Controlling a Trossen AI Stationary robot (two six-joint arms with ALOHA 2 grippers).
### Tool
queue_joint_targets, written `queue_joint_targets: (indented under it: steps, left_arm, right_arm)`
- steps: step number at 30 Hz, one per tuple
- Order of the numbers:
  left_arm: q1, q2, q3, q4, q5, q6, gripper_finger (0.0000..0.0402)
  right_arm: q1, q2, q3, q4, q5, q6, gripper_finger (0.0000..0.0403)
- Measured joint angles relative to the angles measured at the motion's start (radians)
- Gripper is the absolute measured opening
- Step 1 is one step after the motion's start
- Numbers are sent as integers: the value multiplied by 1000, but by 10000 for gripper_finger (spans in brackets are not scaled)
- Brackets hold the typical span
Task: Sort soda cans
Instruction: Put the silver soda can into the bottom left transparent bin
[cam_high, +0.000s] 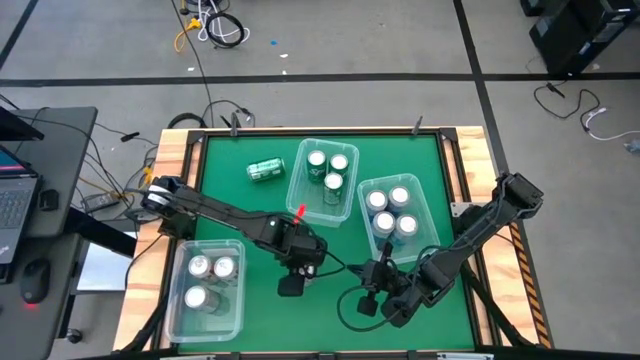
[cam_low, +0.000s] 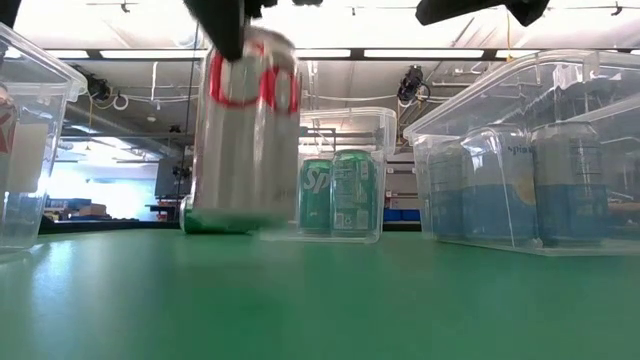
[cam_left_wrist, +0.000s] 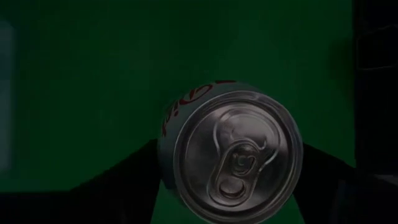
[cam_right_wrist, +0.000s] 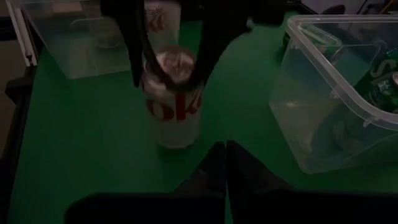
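A silver-white soda can with red lettering (cam_low: 245, 130) (cam_right_wrist: 173, 93) hangs just above the green table near its middle. My left gripper (cam_high: 295, 262) comes down over it and is shut on it. The can's shiny top (cam_left_wrist: 236, 155) faces the left wrist camera. In the high view the gripper hides the can. My right gripper (cam_right_wrist: 224, 163) is shut with nothing in it. It hovers to the can's right, nearer the table's front edge (cam_high: 372, 292), and points at the can. My left gripper pinches the can between its two fingers, which sit on opposite sides of the upper wall (cam_left_wrist: 166, 149) just under the rim. The fingers (cam_right_wrist: 134, 56) come steeply from above. The can hangs nearly upright, its base a little clear of the table.
A clear bin (cam_high: 172, 290) at the near left holds three silver cans. A bin (cam_high: 296, 190) at the far middle holds green cans, and a bin (cam_high: 432, 225) on the right holds several blue ones. One green can (cam_high: 265, 170) lies on its side at the far left.
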Motion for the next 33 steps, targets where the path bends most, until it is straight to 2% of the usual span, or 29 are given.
queue_joint_targets:
  steps: [7, 13, 17, 27, 33]
  left_arm:
    - [-16, -1, 233, -285, -77, 51, 291]
    - [-69, -23, 383, -553, -129, -21, 291]
    - [-121, -90, 391, -627, -140, -117, 291]
    - [-303, -263, 391, -635, -188, -388, 291]
    - [-425, -333, 312, -636, -184, -583, 291]
  right_arm:
    - [0, 0, 0, 4, 0, -1, 0]
    - [0, 0, 0, 6, 0, -1, 0]
    - [0, 0, 0, 6, 0, -7, 0]
    - [0, 0, 0, 9, 0, -11, 0]
    - [0, 0, 0, 32, 0, -11, 0]
